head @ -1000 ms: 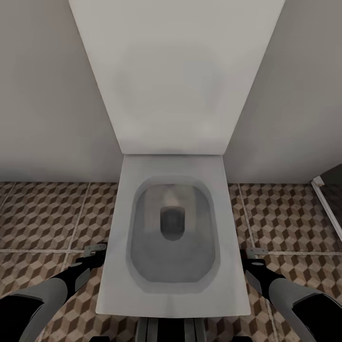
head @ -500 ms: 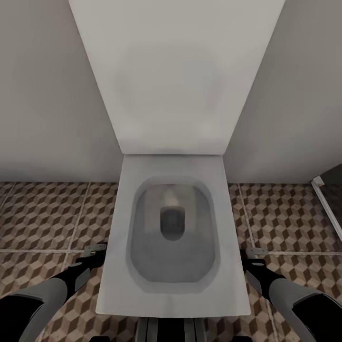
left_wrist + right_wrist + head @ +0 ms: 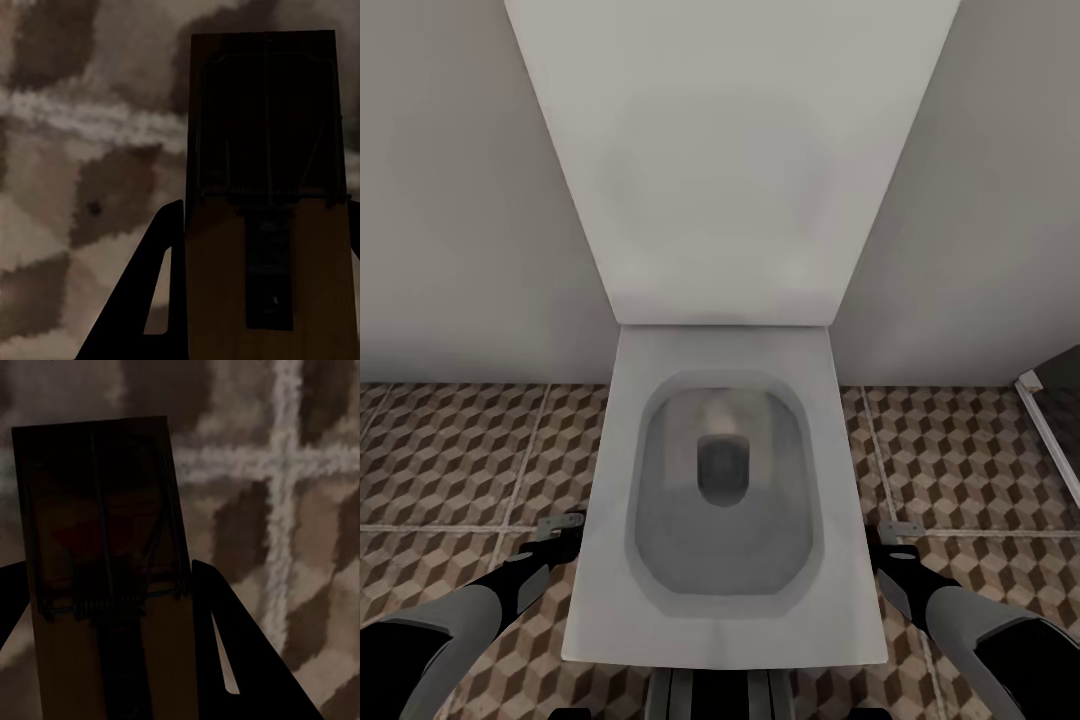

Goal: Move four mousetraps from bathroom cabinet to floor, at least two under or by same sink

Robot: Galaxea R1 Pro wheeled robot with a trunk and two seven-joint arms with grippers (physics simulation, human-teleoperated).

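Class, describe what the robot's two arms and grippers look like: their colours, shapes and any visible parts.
Both arms have smooth light-grey rounded shells with glossy black joint sections. The left gripper and right gripper end in small grey metal tips. Close up, the fingers look like flat black wedges with triangular cut-outs.

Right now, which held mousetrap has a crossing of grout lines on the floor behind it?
The mousetrap in the right hand; the left hand's mousetrap has one grout line behind it.

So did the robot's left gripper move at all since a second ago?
No. The left gripper sits at the same spot beside the white toilet rim as before, over the cube-patterned tiled floor.
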